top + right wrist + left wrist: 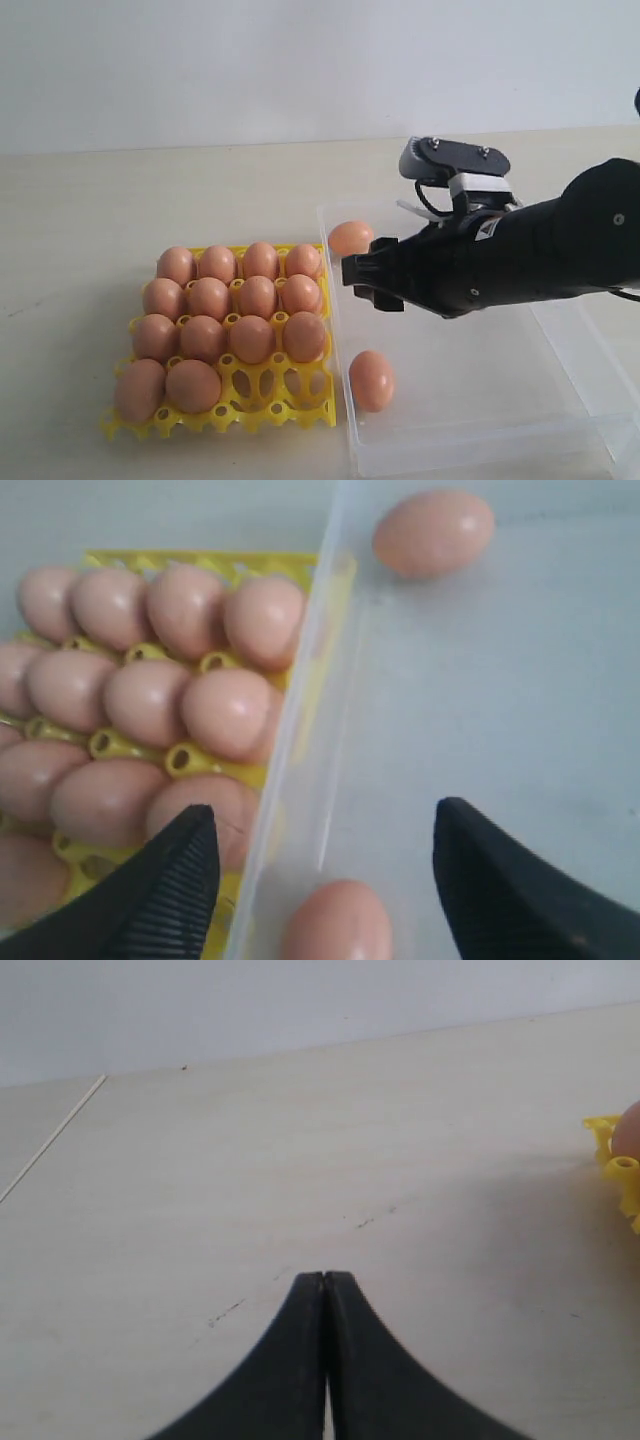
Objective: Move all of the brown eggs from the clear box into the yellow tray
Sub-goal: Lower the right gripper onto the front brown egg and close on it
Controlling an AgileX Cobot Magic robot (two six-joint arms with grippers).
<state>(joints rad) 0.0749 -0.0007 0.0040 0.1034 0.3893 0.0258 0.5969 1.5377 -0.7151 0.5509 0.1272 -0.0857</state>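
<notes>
The yellow tray (285,395) sits on the left with several brown eggs (208,298) in its cups; two cups at its front right are bare. To its right, the clear box (480,390) holds two brown eggs, one at the far left corner (351,238) and one near the front (371,380). My right gripper (362,283) hangs open over the box's left side, between those two. In the right wrist view, one egg (337,925) lies between its spread fingers (327,820) and the other (433,532) lies farther off. My left gripper (326,1278) is shut on nothing above bare table.
The box's thin left wall (300,720) stands right against the tray (230,565). A tray corner (615,1155) shows at the edge of the left wrist view. The pale table (300,1140) stretches to a white wall behind.
</notes>
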